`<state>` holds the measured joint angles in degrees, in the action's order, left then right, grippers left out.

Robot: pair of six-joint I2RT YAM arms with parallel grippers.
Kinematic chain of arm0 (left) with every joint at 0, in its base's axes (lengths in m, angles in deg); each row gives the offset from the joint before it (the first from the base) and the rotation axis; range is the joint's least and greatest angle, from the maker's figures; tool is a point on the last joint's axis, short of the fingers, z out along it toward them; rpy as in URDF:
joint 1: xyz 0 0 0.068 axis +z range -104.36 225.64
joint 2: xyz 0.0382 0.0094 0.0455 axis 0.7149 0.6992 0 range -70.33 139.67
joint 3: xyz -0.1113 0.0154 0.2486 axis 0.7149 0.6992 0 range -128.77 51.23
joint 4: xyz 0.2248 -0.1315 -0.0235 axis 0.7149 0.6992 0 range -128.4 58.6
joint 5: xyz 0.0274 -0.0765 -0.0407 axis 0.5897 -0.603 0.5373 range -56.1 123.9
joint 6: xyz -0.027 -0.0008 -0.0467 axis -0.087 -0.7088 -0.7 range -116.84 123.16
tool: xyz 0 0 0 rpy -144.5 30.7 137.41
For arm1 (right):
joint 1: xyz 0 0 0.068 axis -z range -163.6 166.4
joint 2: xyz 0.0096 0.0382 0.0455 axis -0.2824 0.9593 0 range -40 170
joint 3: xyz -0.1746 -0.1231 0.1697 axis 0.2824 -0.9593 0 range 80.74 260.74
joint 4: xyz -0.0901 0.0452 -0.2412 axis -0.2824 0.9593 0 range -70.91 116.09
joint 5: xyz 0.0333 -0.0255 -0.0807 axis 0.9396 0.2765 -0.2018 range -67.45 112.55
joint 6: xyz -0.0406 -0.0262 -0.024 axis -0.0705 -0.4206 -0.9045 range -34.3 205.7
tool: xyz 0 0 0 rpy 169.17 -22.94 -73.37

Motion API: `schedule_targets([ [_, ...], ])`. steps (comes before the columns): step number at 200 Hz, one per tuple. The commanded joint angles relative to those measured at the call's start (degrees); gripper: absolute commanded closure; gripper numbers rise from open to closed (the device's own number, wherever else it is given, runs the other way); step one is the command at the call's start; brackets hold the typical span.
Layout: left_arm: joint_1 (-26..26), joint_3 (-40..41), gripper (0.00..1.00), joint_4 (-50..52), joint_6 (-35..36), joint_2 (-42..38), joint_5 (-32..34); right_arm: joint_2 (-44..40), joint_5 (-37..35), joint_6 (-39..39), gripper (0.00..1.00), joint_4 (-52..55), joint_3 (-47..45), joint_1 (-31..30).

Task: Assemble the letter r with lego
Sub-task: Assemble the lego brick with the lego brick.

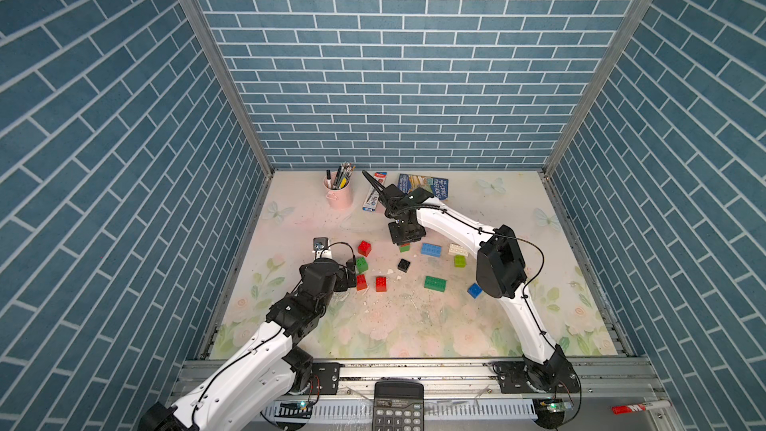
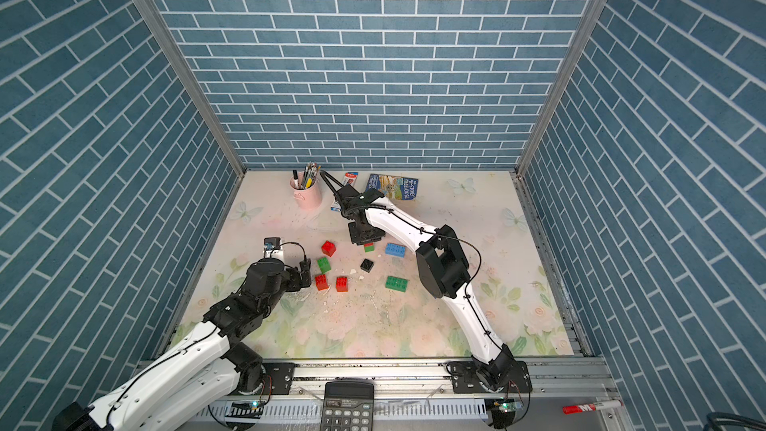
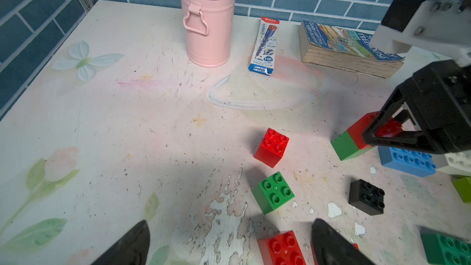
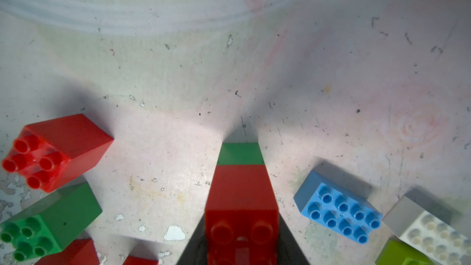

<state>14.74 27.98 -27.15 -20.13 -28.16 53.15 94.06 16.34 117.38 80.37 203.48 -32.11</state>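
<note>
Overhead, in both top views, the right gripper hangs nose-down over the middle of the table, clamped on the red-on-green stack — one red block atop one green. The left gripper sits low at the other side of the scatter, jaws spread wide and holding nothing. A near red brick lies just at its fingers, with a second red brick beside that. In a top view, a blue long brick, a white long brick and a lime brick lie beside the stack. A red square brick, green square brick, black brick, green long brick and small blue brick lie loose nearby. A pink pen pot, pencil box and paperback stand along the back wall.

From the left wrist, the left gripper's fingertips stand far apart, the near red brick on the table between them, closer to one. Further off, the right gripper's fingers close around the stack's red top; the green base meets the table.

From the right wrist, that red top fills the gap between two dark fingers, the green base beyond it — no loose brick touches the stack.
</note>
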Motion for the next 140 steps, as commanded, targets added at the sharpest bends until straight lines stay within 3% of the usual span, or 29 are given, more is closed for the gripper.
schedule_targets([
  [1, -0.13, -1.22, 0.0, 0.43, 0.68, -0.22, 1.08, 6.04, -1.04, 1.0, 1.0, 4.24, -1.58, 0.5],
  [46, -0.13, -1.45, 0.0, 1.54, 0.44, -2.2, 1.23, 4.28, -2.21, 0.93, 0.98, 3.54, 2.01, 0.51],
  [84, -0.18, -1.21, 0.0, 2.86, 0.23, -3.99, 1.86, 3.16, -2.11, 0.75, 0.79, 2.4, 2.29, 0.55],
  [140, -0.13, -1.23, 0.0, 3.57, 0.11, -5.25, 2.29, 0.13, -2.92, 0.71, 0.63, -0.1, 0.76, 0.52],
])
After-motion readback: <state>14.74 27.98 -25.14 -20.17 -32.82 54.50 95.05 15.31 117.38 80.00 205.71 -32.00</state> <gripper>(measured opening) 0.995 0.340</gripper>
